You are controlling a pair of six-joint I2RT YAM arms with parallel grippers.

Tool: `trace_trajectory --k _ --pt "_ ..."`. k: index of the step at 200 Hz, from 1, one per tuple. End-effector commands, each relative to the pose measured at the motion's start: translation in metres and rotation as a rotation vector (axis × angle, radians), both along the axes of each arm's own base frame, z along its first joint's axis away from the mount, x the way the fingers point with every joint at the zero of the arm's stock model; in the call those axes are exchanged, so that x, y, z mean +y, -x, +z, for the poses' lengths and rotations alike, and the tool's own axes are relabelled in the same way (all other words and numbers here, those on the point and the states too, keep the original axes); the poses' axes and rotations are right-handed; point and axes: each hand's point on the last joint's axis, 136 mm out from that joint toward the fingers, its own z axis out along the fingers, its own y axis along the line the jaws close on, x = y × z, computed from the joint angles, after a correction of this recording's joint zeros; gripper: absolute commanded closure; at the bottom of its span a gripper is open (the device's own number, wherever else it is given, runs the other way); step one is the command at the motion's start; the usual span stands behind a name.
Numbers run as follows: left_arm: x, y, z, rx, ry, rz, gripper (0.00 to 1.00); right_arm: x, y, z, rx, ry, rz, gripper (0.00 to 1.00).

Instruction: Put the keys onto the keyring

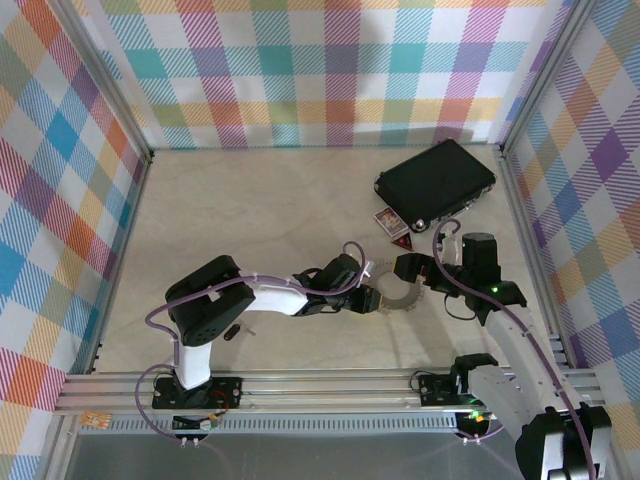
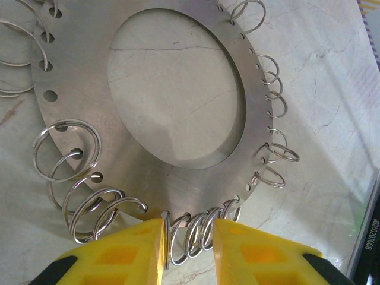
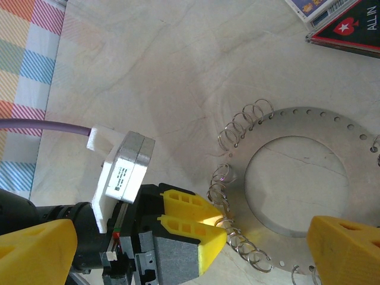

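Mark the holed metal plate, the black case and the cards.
plate (image 2: 178,190): left wrist view, bare band below its central hole.
case (image 1: 435,180): top view, middle of its lid.
cards (image 3: 350,29): right wrist view, dark card with the spade.

The keyring disc (image 1: 398,300) is closed in on two sides. The left gripper (image 2: 189,228) is set at its 9 o'clock rim. The right gripper (image 3: 193,228) is held over 12 o'clock with its fingers spread wide. The rim is fringed with raised split rings (image 2: 95,205), on which a finger can be caught. The centre hole is unobstructed. Beyond 12 o'clock the way is blocked by card boxes (image 1: 391,223), and at 1 o'clock by a black case (image 1: 435,180). Bare table (image 1: 250,210) is found from 10 to 11 o'clock.
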Motion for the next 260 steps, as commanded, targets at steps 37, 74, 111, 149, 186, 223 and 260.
trace_trajectory --k 37,74,111,149,186,223,260 --pt "-0.004 0.001 -0.001 -0.016 -0.001 -0.002 0.79 -0.004 0.002 0.006 -0.034 0.024 0.0 0.01" --pt "-0.002 0.001 -0.002 -0.018 -0.004 0.002 0.83 -0.005 0.002 0.009 -0.045 0.027 -0.002 0.01" --pt "-0.002 0.001 -0.002 -0.018 -0.004 0.007 0.84 -0.007 0.002 0.012 -0.054 0.034 -0.007 0.01" --pt "-0.001 0.0 -0.002 -0.019 -0.009 0.012 0.85 -0.009 0.002 0.02 -0.073 0.043 -0.01 0.01" --pt "0.0 0.0 -0.003 -0.018 -0.014 0.017 0.86 -0.009 0.0 0.025 -0.082 0.044 -0.008 0.01" --pt "0.001 -0.001 -0.004 -0.015 -0.024 0.025 0.86 -0.009 -0.002 0.032 -0.096 0.047 -0.007 0.01" --pt "0.002 -0.002 -0.006 -0.012 -0.035 0.031 0.83 -0.01 0.001 0.04 -0.116 0.056 -0.007 0.01"
